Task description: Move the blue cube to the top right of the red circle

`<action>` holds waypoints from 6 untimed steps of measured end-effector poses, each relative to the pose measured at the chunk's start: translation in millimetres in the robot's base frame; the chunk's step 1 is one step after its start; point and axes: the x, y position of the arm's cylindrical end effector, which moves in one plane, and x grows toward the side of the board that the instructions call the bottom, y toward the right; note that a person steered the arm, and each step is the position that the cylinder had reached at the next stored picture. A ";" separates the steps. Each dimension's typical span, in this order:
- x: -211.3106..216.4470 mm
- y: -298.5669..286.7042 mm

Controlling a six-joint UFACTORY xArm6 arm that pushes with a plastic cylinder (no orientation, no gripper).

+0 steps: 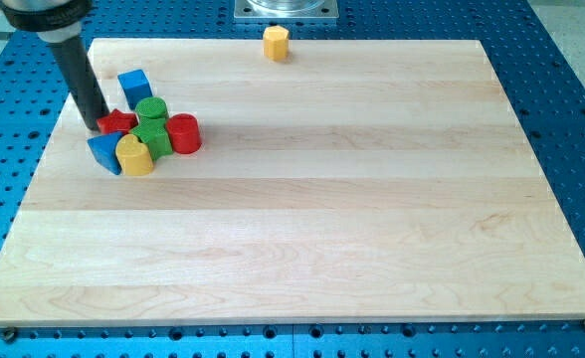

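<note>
The near part of the pale wooden counter [302,259] is bare planks, set on a blue perforated base plate [571,119] that frames it on all sides. No writing or labels can be read anywhere.

Farther up, at the view's left, sits a tight cluster of blocks. Nearest is a blue triangular block [104,151], touching a yellow block [134,155] with a lobed, roughly heart-like outline just to its right. Behind those, a green block [157,142] of unclear shape sits in the middle, with the red circle [184,133], a short cylinder, touching it on the view's right. A green cylinder [151,110] stands just behind, and a red star-like block [117,122] lies on the cluster's left.

The end effector is a plain dark rod with nothing to open or grip; the tip [97,128] rests at the left edge of the red star-like block, apparently touching it.

The blue cube [133,86] stands just beyond the cluster, up and left of the red circle, close to the green cylinder, which lies between the two. The cube is turned slightly, one corner toward the view's bottom, and it has no evident long axis.

Farthest off, near the top edge, an orange-yellow hexagonal block [276,43] stands alone, below a grey metal mount [287,9].
</note>
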 end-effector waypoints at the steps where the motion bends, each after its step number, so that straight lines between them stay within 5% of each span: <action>1: -31.0 -22.2; 2: -52.4 10.5; 4: -52.4 175.8; 5: -28.8 193.5; 6: -52.1 187.5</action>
